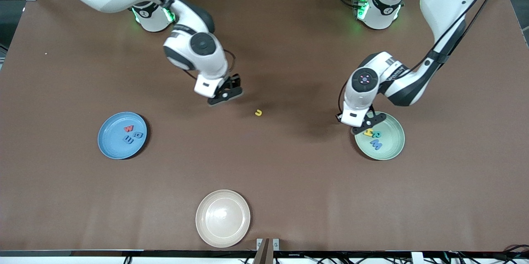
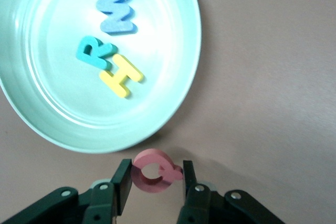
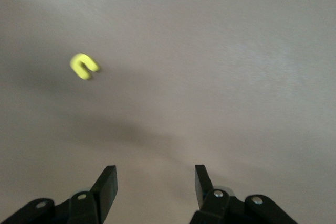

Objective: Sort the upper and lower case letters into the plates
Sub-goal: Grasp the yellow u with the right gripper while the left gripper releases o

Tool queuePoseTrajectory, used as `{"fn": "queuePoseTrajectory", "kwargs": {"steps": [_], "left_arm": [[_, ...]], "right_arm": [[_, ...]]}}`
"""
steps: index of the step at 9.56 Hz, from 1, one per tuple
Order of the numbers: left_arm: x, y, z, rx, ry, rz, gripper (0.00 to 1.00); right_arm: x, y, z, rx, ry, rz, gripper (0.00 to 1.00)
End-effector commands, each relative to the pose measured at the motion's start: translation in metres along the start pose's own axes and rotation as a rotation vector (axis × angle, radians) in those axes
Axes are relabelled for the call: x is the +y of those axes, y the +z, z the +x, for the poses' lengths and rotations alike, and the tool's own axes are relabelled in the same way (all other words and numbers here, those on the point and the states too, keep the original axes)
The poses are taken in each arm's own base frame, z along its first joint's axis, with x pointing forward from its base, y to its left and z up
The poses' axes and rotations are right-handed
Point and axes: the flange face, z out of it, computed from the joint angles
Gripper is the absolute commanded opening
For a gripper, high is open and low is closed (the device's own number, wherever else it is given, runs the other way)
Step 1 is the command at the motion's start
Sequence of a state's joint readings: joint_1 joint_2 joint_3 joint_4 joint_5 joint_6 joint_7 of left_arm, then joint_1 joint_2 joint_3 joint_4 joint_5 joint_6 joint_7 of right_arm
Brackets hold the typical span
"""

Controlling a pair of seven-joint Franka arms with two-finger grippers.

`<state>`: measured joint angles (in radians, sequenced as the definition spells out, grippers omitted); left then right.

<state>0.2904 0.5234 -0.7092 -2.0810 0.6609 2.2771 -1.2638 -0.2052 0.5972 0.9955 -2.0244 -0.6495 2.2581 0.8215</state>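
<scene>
Brown tabletop is carrying three plates. Left gripper [image 2: 153, 182] is pinching a red Q [image 2: 153, 170] just outside the pale green plate [image 2: 31, 119], where three capitals are lying; it should be carrying it inward before letting go. Right gripper [image 3: 155, 184] is hanging open and empty over bare table, near the yellow u [image 3: 84, 66], whose target would be the blue plate [image 1: 108, 145].

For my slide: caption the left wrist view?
Left tool grips red letter beside pale green plate holding three letters.
</scene>
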Motion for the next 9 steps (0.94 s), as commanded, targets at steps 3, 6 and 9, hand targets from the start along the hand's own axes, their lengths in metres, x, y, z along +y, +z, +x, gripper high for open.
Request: {"fn": "queuePoseTrajectory", "kwargs": {"steps": [3, 6, 9], "left_arm": [[-0.044, 0.001, 0.042, 0.055, 0.097, 0.042, 0.00], [-0.069, 0.009, 0.071, 0.058, 0.138, 0.039, 0.00], [-0.069, 0.006, 0.078, 0.067, 0.136, 0.032, 1.00]], "right_arm": [[-0.048, 0.040, 0.041, 0.058, 0.196, -0.076, 0.65], [-0.055, 0.068, 0.055, 0.072, 0.319, -0.003, 0.64], [-0.075, 0.081, 0.065, 0.069, 0.406, 0.018, 0.64]]}}
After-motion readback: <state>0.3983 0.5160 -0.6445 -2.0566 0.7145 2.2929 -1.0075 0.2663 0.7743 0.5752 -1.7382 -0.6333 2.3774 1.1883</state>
